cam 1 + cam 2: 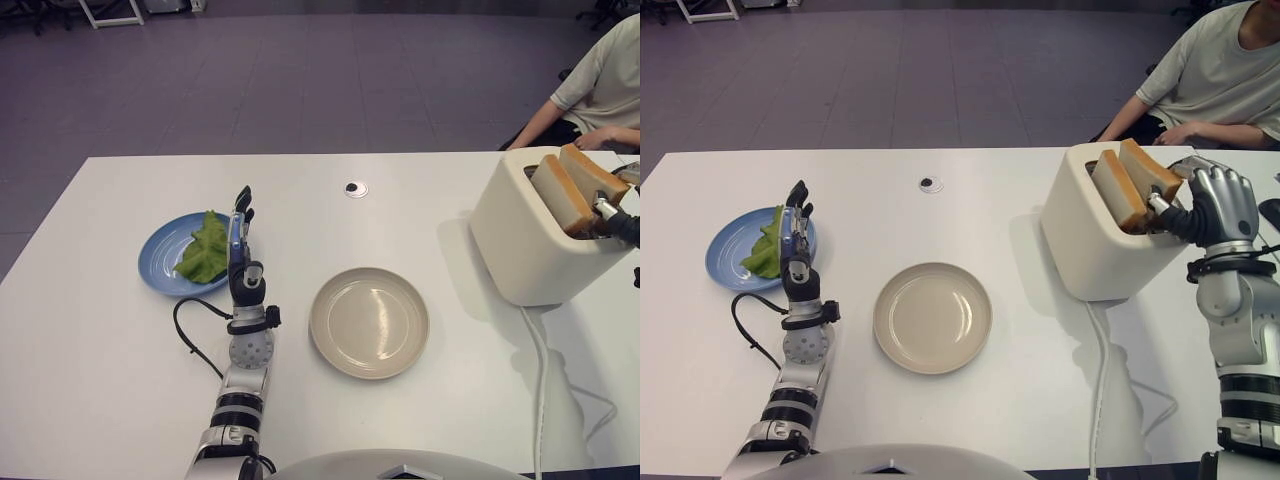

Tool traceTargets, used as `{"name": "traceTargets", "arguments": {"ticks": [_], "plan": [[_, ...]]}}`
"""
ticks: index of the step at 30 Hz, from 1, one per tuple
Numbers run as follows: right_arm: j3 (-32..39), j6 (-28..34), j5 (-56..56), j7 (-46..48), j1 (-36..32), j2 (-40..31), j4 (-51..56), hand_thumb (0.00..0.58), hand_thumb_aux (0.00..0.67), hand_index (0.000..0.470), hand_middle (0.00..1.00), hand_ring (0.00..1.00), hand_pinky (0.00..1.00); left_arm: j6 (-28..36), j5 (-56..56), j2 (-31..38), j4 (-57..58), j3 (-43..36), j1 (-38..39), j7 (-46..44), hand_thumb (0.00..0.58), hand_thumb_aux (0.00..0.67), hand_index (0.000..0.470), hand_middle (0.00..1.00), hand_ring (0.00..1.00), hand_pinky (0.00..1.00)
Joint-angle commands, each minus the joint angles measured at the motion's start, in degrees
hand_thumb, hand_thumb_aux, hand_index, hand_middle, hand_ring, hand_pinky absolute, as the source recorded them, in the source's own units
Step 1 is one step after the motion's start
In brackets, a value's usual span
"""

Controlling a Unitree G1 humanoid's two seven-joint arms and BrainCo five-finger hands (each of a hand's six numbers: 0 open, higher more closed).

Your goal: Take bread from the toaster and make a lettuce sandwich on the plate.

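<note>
**White table, bread up in the toaster**

White table (120,380) in a grey-floored room: a beige plate (369,321) sits near its middle. Right of the beige plate stands a cream toaster (1090,250), with two slices of bread (1118,190) leaning up out of its slot. The right hand (1218,205) is at the toaster's outer side, fingers curled and pinching the slice nearer to it. Left of the beige plate, the left hand (240,250) stands edge-up with its fingers straight, holding nothing, just beside a blue plate (160,250) carrying a lettuce leaf (205,250).
</note>
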Motion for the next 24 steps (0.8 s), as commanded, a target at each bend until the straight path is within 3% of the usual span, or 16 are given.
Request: {"name": "traceTargets", "arguments": {"ticks": [1,6,10,14,17,24], "plan": [[-2.71,-0.2,2.18,-4.54,-4.45,1.23,-2.86,0.58,0.67,0.47,1.0,1.0,1.0,1.02,0.78,-0.01,1.31,-0.1,1.61,0.3,0.0,0.0,0.0,0.0,0.0,0.0],[-5.0,-2.09,5.27,-8.69,-9.7,3.51,-9.47,0.58,0.67,0.47,1.0,1.0,1.0,0.98,0.92,0.07,1.84,-0.1,0.83,0.71,0.0,0.0,0.0,0.0,0.0,0.0],[-0.57,-2.09,12.45,-1.86,-10.18,8.09,-22.36,0.58,0.67,0.47,1.0,1.0,1.0,0.87,0.98,-0.08,2.94,-0.64,-0.63,0.63,0.0,0.0,0.0,0.0,0.0,0.0],[11.9,1.93,23.71,10.69,-3.45,15.69,-32.0,0.58,0.67,0.47,1.0,1.0,1.0,0.74,0.78,0.11,4.01,-1.06,-2.85,0.29,0.0,0.0,0.0,0.0,0.0,0.0],[22.21,3.25,28.05,17.49,3.28,22.25,-29.32,0.58,0.67,0.47,1.0,1.0,1.0,0.3,0.5,0.38,4.69,-0.78,-4.34,0.54,0.0,0.0,0.0,0.0,0.0,0.0],[27.93,2.94,27.66,24.23,10.4,26.21,-22.66,0.58,0.67,0.47,1.0,1.0,1.0,-1.09,4.97,2.56,3.69,0.73,-7.78,3.46,0.0,0.0,0.0,0.0,0.0,0.0]]}}
